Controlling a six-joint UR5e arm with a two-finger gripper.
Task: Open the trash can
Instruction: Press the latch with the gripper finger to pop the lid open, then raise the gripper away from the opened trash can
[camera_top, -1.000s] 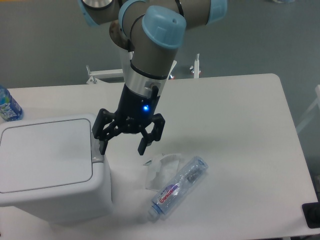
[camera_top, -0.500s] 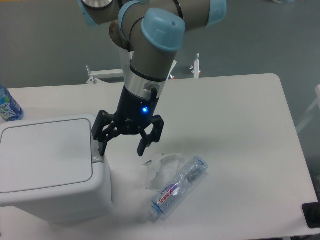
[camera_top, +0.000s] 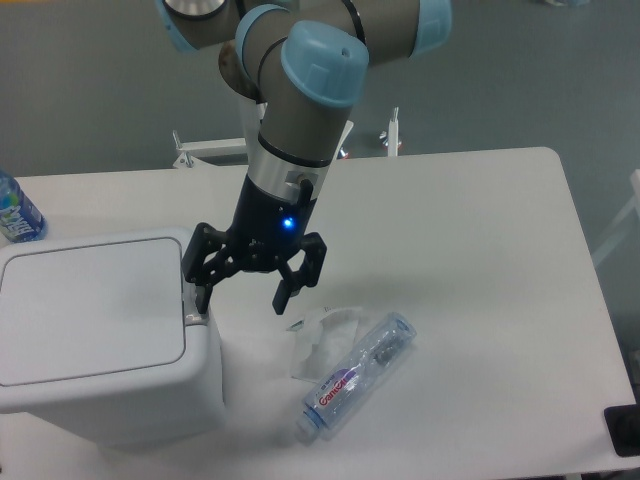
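- The gripper (camera_top: 243, 296) sits a tiny bit lower and more to the left than a sec ago. Small move, not much else is diff.
- It's spread wide, w/ nothing held between the 2 black fingers.
- One fingertip (camera_top: 205, 298) is right at the grey button (camera_top: 196, 318) on the rim of the trash can (camera_top: 95, 335). Looks like touching or almost; can't tell which.
- The other finger hangs high over the table (camera_top: 480, 250), which has a crumpled white wrapper (camera_top: 322, 335) on it.
- I think the arm is easing down to push the button so the lid pops up. That push is the main step, and it looks not done yet.
- The trash can is at the front left of the table, big and white, standing upright.
- Its flat lid (camera_top: 85, 305) is shut, so can't see inside it at all. No idea if it has stuff in it.
- A clear plastic bottle (camera_top: 357, 373) lies on its side by the wrapper, near the can but not in it. It looks empty, tho hard to be sure.
- A 2nd bottle w/ a blue label (camera_top: 15, 212) stands at the far left edge, partly cut off.
- A dark thing (camera_top: 624, 430) peeks in at the bottom right corner; too little shows to name it.
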